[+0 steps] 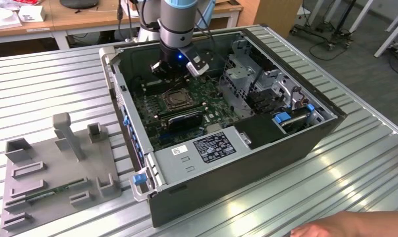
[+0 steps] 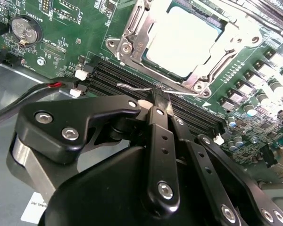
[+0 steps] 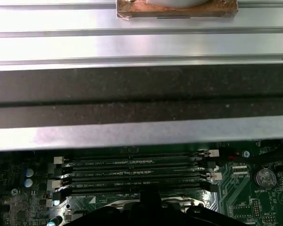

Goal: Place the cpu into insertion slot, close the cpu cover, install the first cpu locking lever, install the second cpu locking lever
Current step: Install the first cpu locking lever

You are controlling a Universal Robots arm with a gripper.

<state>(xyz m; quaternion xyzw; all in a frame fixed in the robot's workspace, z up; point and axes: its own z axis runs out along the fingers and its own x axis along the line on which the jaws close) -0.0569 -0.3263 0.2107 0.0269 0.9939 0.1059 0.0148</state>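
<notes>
The gripper (image 2: pixel 161 100) of a robot arm, its fingers pressed together, hangs inside an open computer case (image 1: pixel 252 163). It is just beside the insertion slot (image 1: pixel 176 100), on the side of the slot that faces the long black memory slots (image 2: pixel 108 77). In the second wrist view the closed tips meet right at a thin wire locking lever (image 2: pixel 132 87) running along that edge of the slot. Whether they pinch the wire or merely touch it cannot be told.

The cpu (image 2: pixel 181 40) lies flat within the slot, its pale metal top showing through the cut-out centre of the cpu cover (image 2: pixel 137 35). The cover lies down over the slot's rim around the chip. On that showing, the first two steps of the job look done: chip seated, cover closed.

The lever work appears to be in hand, and the wire beside the gripper is not clearly hooked under its catch. The lever on the slot's other side is hard to make out, so both levers are best counted as unfinished.

A round coin battery (image 2: pixel 22 28) sits on the green board near the slot. Well apart from the slot, outside the case toward the exterior view's left, a grey parts fixture (image 1: pixel 60 168) rests on the ribbed metal tabletop (image 1: pixel 54 84). A person's hand (image 1: pixel 347 226) shows over the tabletop, far from the slot.
</notes>
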